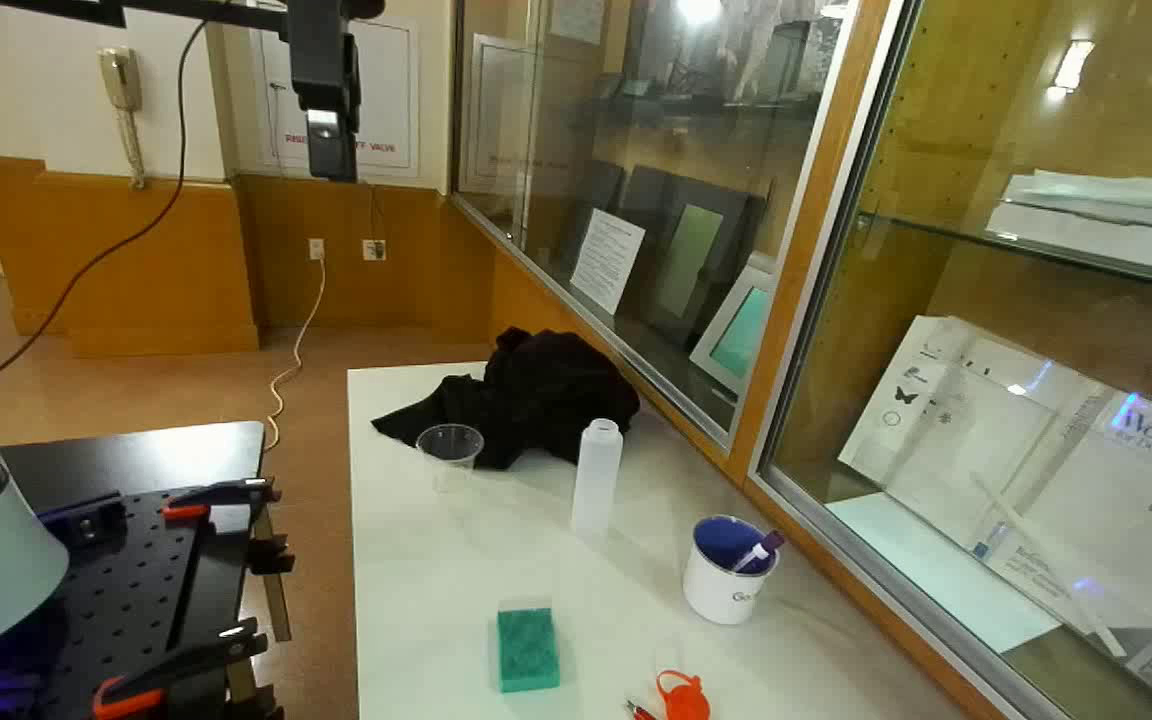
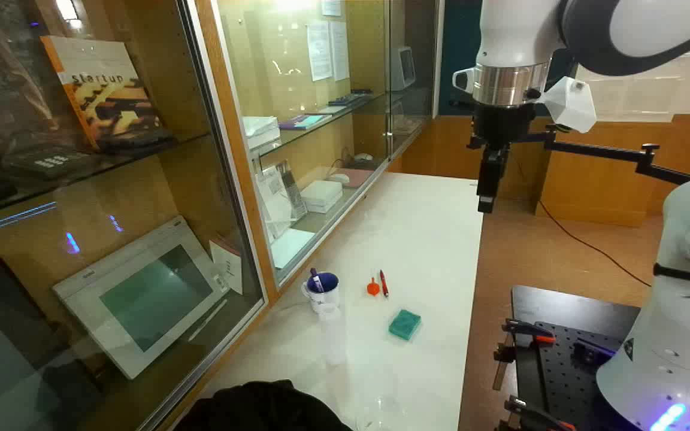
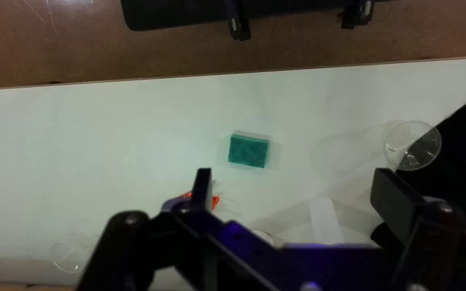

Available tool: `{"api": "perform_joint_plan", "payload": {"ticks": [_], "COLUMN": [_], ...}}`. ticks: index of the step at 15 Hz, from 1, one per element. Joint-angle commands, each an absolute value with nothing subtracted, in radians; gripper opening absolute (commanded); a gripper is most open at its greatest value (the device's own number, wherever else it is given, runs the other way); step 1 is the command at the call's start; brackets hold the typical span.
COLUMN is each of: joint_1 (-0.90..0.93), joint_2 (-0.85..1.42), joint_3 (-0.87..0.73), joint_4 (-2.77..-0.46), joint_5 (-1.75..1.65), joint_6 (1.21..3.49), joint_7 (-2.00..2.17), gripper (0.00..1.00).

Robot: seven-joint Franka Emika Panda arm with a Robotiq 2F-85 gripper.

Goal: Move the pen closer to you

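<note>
The pen (image 2: 384,283) lies on the desk (image 2: 423,239), below and left of the gripper (image 2: 486,206).
In an exterior view the gripper hangs high at the upper right, well apart from the pen, which sits a little below centre, its long axis nearly upright in the frame. In the wrist view the fingers (image 3: 395,206) stand wide apart, holding nothing; the one at the frame's left partly hides the pen. What shows slants from lower left to upper right, nearer to the fingers' closing line than across it, so the gripper probably needs a turn before pinching. The pen looks slim and red with a greyish tip, just beside the orange item (image 2: 373,287), near the sponge (image 2: 405,324).
</note>
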State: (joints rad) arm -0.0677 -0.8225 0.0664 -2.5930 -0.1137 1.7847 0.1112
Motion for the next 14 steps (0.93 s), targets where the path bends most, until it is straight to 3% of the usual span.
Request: {"api": "perform_joint_plan", "payload": {"ticks": [1, 7, 14], "joint_1": [-0.057, -0.057, -0.177], "joint_2": [-0.821, -0.821, -0.628], "joint_3": [0.058, 0.058, 0.042], "joint_4": [-2.591, -2.591, -2.573], "joint_5": [-0.120, -0.120, -0.100], "joint_6": [1.782, 1.782, 2.075], "joint_7": [0.118, 0.118, 0.386], "gripper": [1.00, 1.00, 1.00]}}
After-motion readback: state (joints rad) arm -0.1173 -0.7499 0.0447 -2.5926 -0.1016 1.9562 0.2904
